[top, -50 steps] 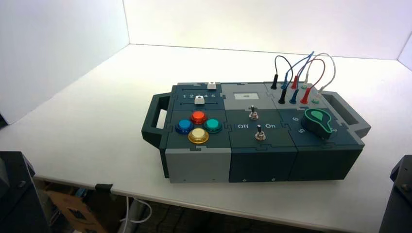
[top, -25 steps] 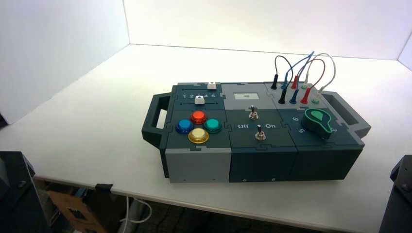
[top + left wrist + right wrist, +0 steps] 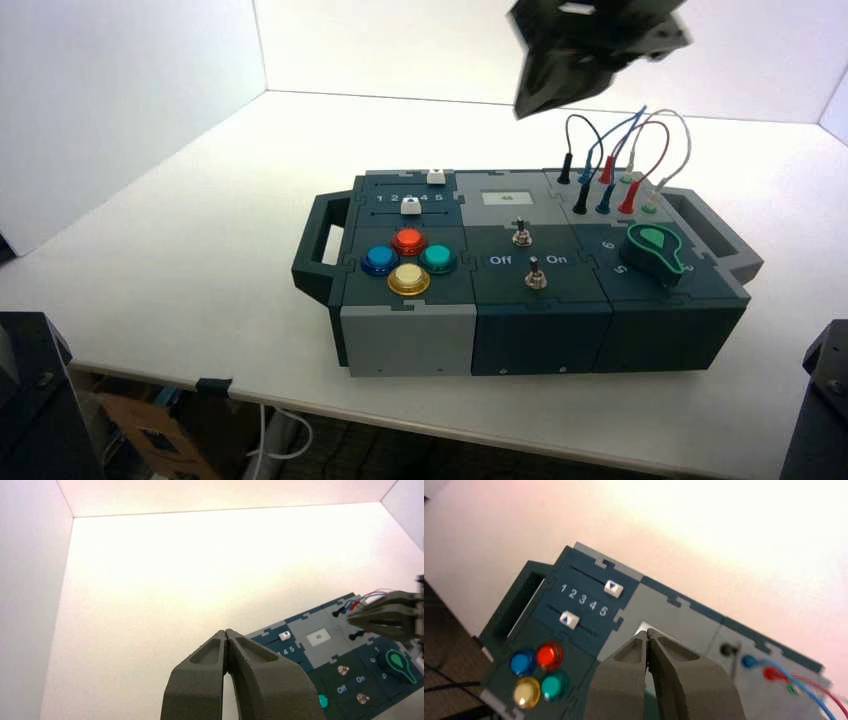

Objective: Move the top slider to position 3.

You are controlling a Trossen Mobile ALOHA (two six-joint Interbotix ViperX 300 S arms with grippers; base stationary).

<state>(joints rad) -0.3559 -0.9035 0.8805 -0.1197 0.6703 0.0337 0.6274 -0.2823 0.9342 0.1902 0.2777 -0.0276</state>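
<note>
your right gripper (image 3: 522, 112) hangs above the box (image 3: 408, 342), over its far side, fingertips together on nothing. the top slider (image 3: 613, 588) sits at the far left of the box, at the right end of its track, by the 5; position 3 (image 3: 582, 599) lies to its left. your left gripper (image 3: 226, 631) is parked left of the box, tips together.
</note>
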